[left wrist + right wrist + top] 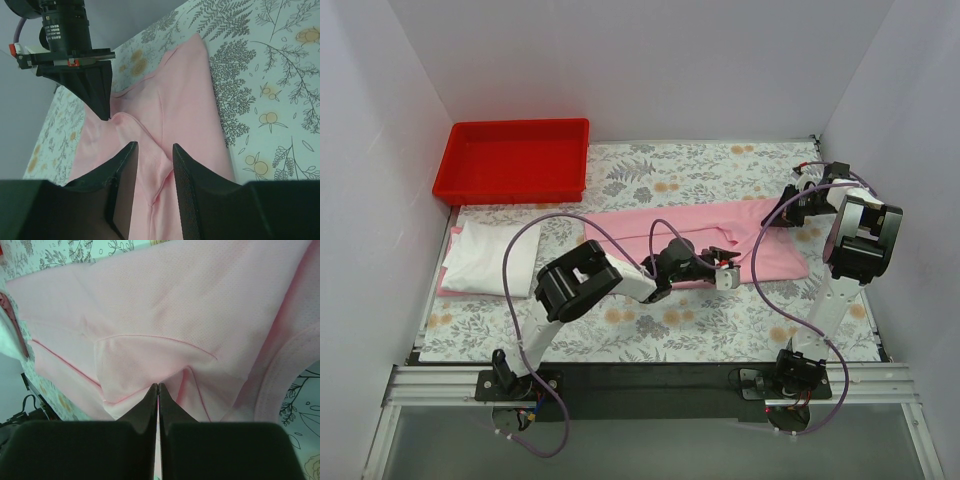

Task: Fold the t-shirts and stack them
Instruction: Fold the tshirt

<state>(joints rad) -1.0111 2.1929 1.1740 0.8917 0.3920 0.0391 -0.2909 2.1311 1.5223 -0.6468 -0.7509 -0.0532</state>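
Right claw (158, 388): jaws pressed together, pinching a raised fold of the pink t-shirt (165, 300), which spreads flat beyond its tips. Left claw (154, 157): jaws partly open above the same cloth, not clamping it; a folded white t-shirt (485, 258) lies well to its left.

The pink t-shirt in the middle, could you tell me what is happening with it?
Both arms are at the pink t-shirt, spread on the tablecloth. The right gripper is shut on a pucker of its cloth; the left gripper has its fingers apart above the cloth close by. A white t-shirt lies folded at the left of the top view, near the red tray.
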